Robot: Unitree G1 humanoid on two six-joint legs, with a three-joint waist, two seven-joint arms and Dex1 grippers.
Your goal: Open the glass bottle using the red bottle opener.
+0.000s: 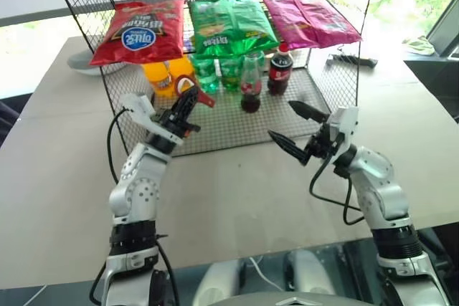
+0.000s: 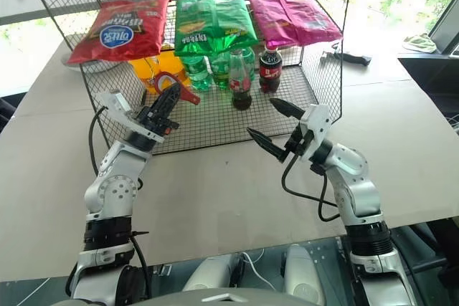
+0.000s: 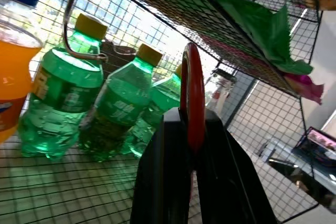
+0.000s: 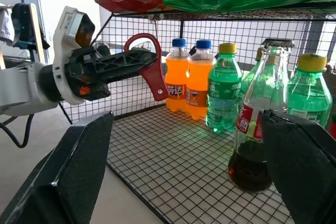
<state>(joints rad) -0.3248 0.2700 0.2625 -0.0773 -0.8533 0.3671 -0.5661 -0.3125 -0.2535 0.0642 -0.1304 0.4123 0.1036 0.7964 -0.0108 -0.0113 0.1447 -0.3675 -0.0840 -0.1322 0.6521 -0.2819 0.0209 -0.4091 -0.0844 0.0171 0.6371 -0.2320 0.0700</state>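
We have left gripper (image 1: 189, 102) jaws clamped on red bottle opener (image 1: 195, 94); right gripper (image 1: 292, 125) jaws wide apart near glass bottle (image 1: 250, 87).

I count three chip bags (image 1: 231, 23), two orange soda bottles (image 4: 188, 80), three green plastic bottles (image 4: 223, 90), one glass bottle (image 4: 257, 129), one plastic cola bottle (image 1: 280, 69), one red bottle opener (image 4: 152, 69).

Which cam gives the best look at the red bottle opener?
Right wrist view: the red bottle opener shows side-on, loop and handle, clamped in the left gripper. Left wrist view shows it edge-on. Head views show it small, near the bottles.
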